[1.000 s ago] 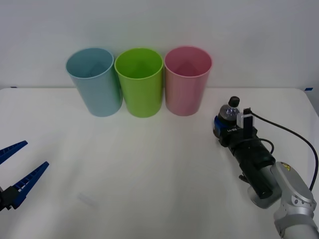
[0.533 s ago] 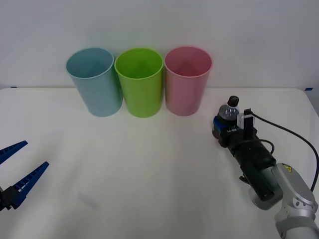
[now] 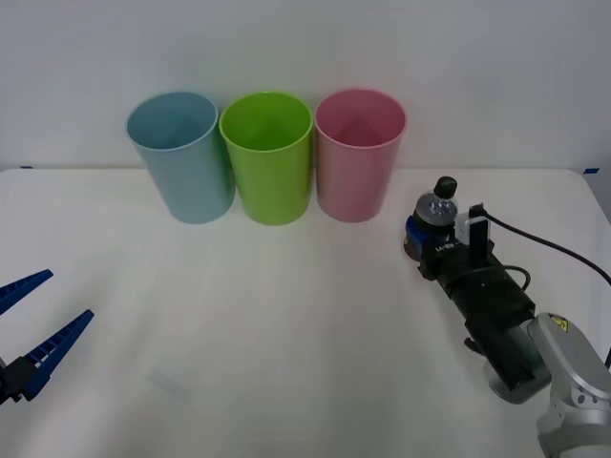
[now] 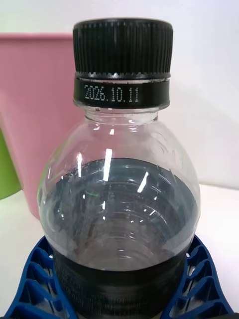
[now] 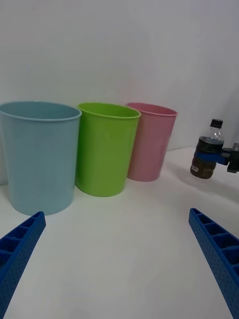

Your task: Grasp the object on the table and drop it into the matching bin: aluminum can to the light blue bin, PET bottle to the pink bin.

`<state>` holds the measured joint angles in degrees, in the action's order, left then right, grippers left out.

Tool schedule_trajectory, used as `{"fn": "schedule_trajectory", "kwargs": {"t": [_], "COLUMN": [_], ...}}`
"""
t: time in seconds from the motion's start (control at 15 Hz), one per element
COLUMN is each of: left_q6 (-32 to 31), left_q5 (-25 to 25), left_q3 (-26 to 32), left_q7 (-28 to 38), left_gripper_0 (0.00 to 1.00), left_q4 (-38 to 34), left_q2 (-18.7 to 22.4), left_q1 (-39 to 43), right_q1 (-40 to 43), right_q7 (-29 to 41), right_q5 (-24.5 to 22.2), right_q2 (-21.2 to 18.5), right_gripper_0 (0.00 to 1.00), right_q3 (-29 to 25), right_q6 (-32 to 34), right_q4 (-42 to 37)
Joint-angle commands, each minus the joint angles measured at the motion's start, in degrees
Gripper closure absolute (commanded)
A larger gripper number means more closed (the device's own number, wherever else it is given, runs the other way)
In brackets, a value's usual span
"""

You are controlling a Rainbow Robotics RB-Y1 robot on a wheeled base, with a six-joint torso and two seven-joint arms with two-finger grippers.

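The right gripper [image 3: 422,239] pinches the PET bottle [image 3: 434,212] upright, right of centre, clear of the table [image 3: 286,315]. It should rise above the pink bin [image 3: 360,153] rim before releasing. The left gripper [image 3: 38,320] waits spread, lower left.

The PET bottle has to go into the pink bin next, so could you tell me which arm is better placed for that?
The right. The right gripper is shut on the PET bottle, held off the table just beside the pink bin. The left gripper hangs open, far across near the table's left edge.
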<state>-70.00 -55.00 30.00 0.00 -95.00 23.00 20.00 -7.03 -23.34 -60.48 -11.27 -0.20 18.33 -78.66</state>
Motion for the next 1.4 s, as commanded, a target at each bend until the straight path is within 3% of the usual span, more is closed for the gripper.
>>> {"fn": "schedule_trajectory", "kwargs": {"t": [0.07, 0.73, 1.07, 1.4], "left_q6": [0.0, 0.0, 0.0, 0.0], "left_q5": [0.0, 0.0, 0.0, 0.0], "left_q3": [0.0, 0.0, 0.0, 0.0], "left_q7": [0.0, 0.0, 0.0, 0.0], "left_gripper_0": [0.0, 0.0, 0.0, 0.0], "left_q4": [0.0, 0.0, 0.0, 0.0], "left_q2": [0.0, 0.0, 0.0, 0.0], "left_q1": [0.0, 0.0, 0.0, 0.0], "right_q1": [0.4, 4.2, 4.2, 3.2], "right_q7": [2.0, 25.7, 35.6, 46.3], "right_q5": [-1.1, -14.7, -17.0, -17.4], "right_q2": [-2.1, -5.1, -8.6, -14.7], "right_gripper_0": [1.0, 1.0, 1.0, 1.0], "right_q3": [2.0, 3.4, 4.6, 4.9], "right_q6": [0.0, 4.4, 5.7, 6.3], "right_q4": [-3.4, -17.6, -25.1, -31.2]}}
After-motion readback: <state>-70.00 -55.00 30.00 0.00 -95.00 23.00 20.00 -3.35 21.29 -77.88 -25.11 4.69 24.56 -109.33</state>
